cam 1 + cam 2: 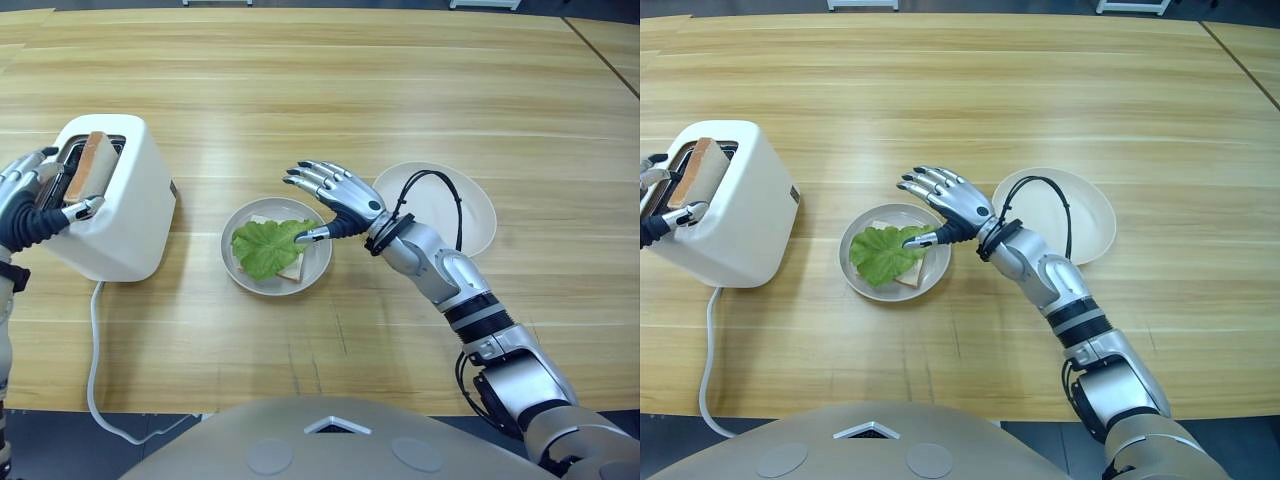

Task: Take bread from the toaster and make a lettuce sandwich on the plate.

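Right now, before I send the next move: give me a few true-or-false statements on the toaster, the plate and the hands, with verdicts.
1. A lettuce leaf lies on a bottom slice in the plate. True.
2. The toaster is empty. False: a toast slice stands in its slot, with the left hand beside it.
3. The right hand holds bread. False: it is open and empty, over the plate's right rim.
4. An empty white dish sits to the right of the plate. True.
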Available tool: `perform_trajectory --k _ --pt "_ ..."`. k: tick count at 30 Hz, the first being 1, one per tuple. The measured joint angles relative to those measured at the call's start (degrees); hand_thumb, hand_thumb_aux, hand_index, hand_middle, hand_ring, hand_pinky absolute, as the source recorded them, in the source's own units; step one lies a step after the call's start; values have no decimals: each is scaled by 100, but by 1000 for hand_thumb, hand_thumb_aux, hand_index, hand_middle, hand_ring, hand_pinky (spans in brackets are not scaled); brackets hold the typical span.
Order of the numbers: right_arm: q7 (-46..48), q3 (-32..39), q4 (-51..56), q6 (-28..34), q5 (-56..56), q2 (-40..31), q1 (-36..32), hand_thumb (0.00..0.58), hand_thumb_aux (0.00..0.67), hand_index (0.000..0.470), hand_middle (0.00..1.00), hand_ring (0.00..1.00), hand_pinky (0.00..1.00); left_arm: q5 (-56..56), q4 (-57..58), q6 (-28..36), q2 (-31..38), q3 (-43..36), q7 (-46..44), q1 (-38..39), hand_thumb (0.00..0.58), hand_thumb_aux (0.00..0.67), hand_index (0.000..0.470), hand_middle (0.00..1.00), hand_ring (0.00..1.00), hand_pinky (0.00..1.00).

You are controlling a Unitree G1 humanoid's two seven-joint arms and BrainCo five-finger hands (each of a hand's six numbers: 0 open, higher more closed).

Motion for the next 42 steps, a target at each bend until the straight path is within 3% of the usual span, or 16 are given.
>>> perform_trajectory --k 10,23,31,37,42 --pt "-28 -1 26 -11 0 53 1 0 0 0 0 0 0 -306 -43 10 -266 -51 168 -171 580 670 470 0 0 0" --pt "-259 -188 52 -5 30 64 -1 0 0 0 0 0 0 -464 -281 -436 -331 578 1283 -810 580 670 470 0 0 0" --pt "-397 -301 7 40 37 118 0 0 0 0 0 0 0 -1167 -224 -462 -460 575 1268 -1076 580 670 470 0 0 0" --pt "-779 -643 -47 107 98 119 23 0 0 0 0 0 0 -2518 -348 -73 -732 163 649 -1549 580 670 470 0 0 0" --pt "-1706 -1599 -260 399 264 82 7 0 0 0 0 0 0 -3206 -723 527 -895 -960 83 -2348 580 670 470 0 0 0"
